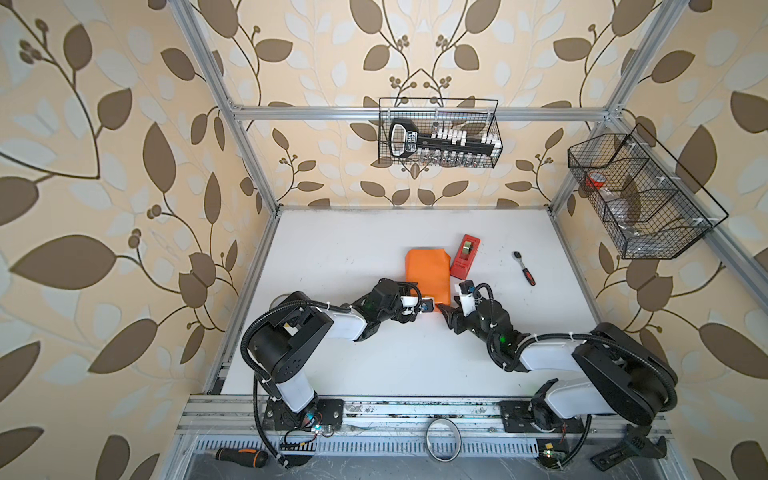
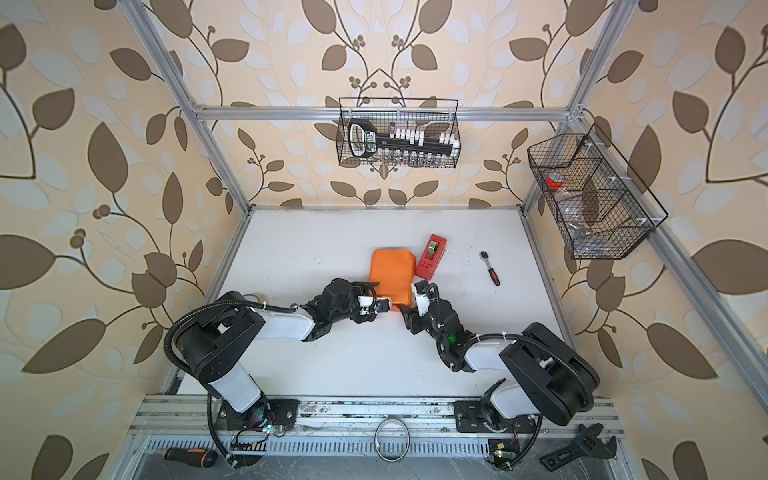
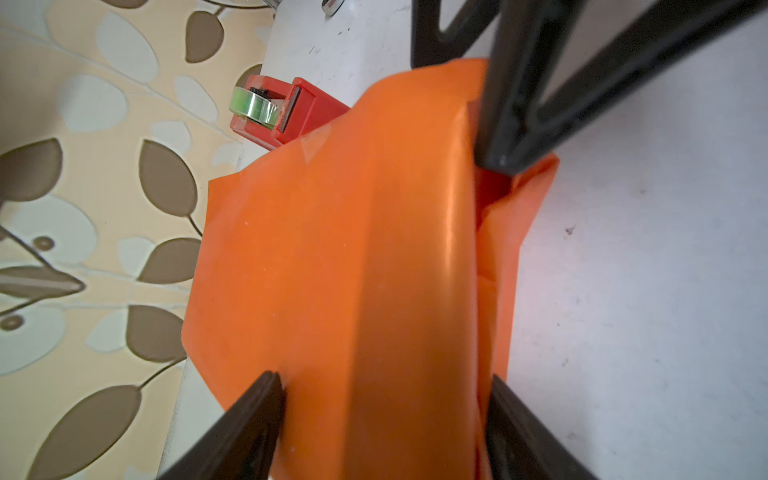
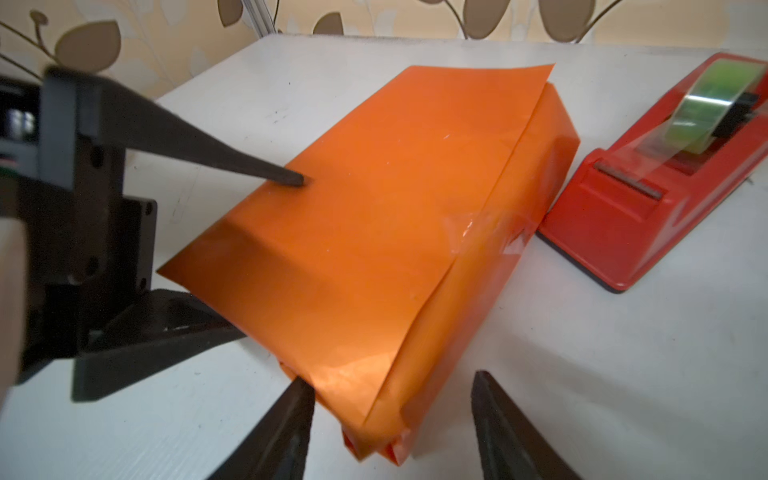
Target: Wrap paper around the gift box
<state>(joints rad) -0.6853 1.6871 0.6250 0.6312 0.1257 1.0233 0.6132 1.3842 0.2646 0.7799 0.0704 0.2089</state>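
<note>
Paper (image 4: 374, 208), glossy orange side out, is lying folded round a flat boxy shape w/ the L gripper (image 3: 386, 390) straddling its near end, jaws spread. In the R wrist view its upper finger (image 4: 232, 160) is touching the top face w/ its tip, while the lower one is running along the table and disappearing under the overhanging paper edge. Can't tell whether it's actually squeezing or just bracketing the thing. R gripper (image 4: 390, 380) is standing released, jaws wide, at the same near end; one fingertip (image 4: 299, 399) is touching the paper's bottom edge, the other is hanging clear beside it. In the L wrist view one R finger (image 3: 505, 141) is poking its tip into the loose folds at that end. Gift box itself is sitting hidden inside the wrap. A bit of clear tape (image 4: 478, 232) is lying across the overlapping seam on top. In both top views the paper (image 1: 428, 272) (image 2: 392, 274) is resting mid-table (image 1: 332, 249), w/ both grippers meeting at its near edge. Red tape dispenser (image 1: 464, 255) is standing just beside it on the R, w/ a sliver of table showing btwn them in the R wrist view. A ratchet (image 1: 524, 268) is lying further R, well apart. A wire basket (image 1: 440, 133) is hanging on the back rail and another (image 1: 640, 195) on the R frame. A screwdriver (image 1: 241, 457) and an adjustable wrench (image 1: 627, 451) are lying on the front ledge.
</note>
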